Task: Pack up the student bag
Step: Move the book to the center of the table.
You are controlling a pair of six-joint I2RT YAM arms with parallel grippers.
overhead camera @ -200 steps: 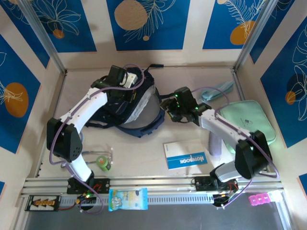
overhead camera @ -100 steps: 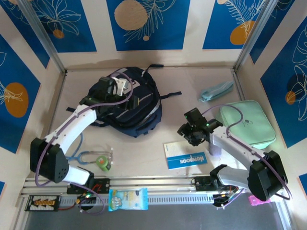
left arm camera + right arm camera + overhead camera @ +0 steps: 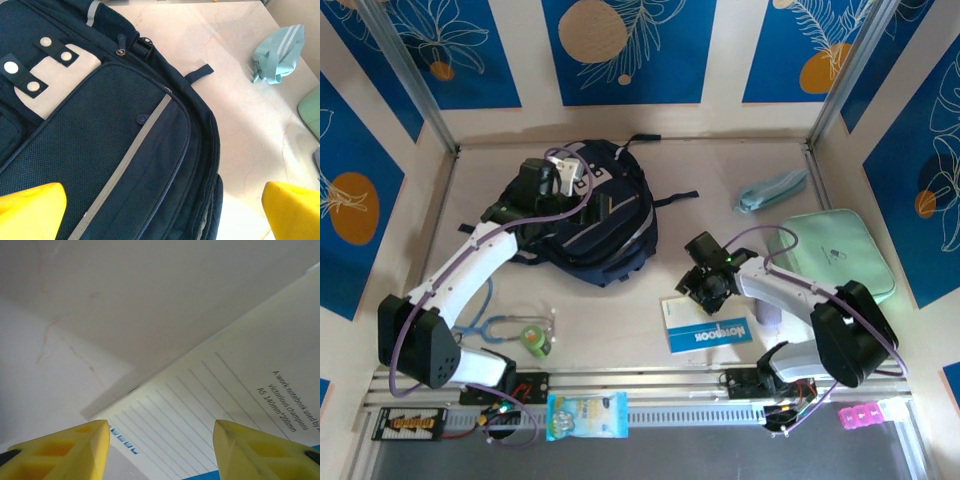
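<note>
Tabletop (image 3: 620,305) with pale stone marks holds the student bag (image 3: 595,230) in the upper middle of the top view. The bag is big, soft and navy blue, and it lies flat with its front up. In the left wrist view the bag (image 3: 115,145) covers the left side of the picture, with a grey stripe, a white patch and its main zip open.

The left tool (image 3: 563,172) hangs over the top part of the bag. Its yellow fingers (image 3: 32,205) are spread wide in the bottom corners of the left wrist view, and they pinch nothing.

The right tool (image 3: 705,287) is at the middle right of the top view, just above a white and blue notebook (image 3: 708,328). Its yellow fingers (image 3: 90,440) are spread apart too, with nothing between them. Below them are the lined cover of the notebook (image 3: 225,400) and its corner.

A mint-green zip case (image 3: 840,255) lies at the right. A small light blue pouch (image 3: 772,190) lies above it, and it shows again at the upper right of the left wrist view (image 3: 277,52). A stethoscope (image 3: 510,325) lies at the lower left, well apart from the bag.
</note>
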